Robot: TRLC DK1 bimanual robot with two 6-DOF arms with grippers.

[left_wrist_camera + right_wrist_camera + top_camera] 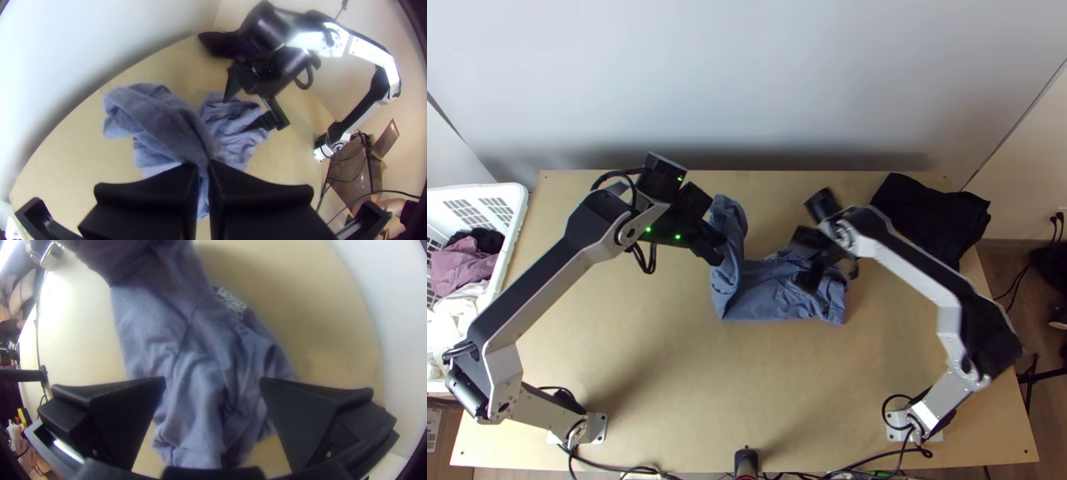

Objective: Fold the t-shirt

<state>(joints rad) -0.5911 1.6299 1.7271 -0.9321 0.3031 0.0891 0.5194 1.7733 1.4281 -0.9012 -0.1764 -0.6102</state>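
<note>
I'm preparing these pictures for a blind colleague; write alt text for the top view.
A blue t-shirt lies rumpled on a light wooden table, its left end gripped and lifted by the left gripper, the right gripper open over its other end. Black cloth lies at the far right corner; a white basket of clothes stands at the left.

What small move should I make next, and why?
Probably lower the right gripper and close it on the rumpled end of the blue t-shirt: its open fingers straddle that cloth without pinching it, while the left gripper already holds the other end, raised.
</note>
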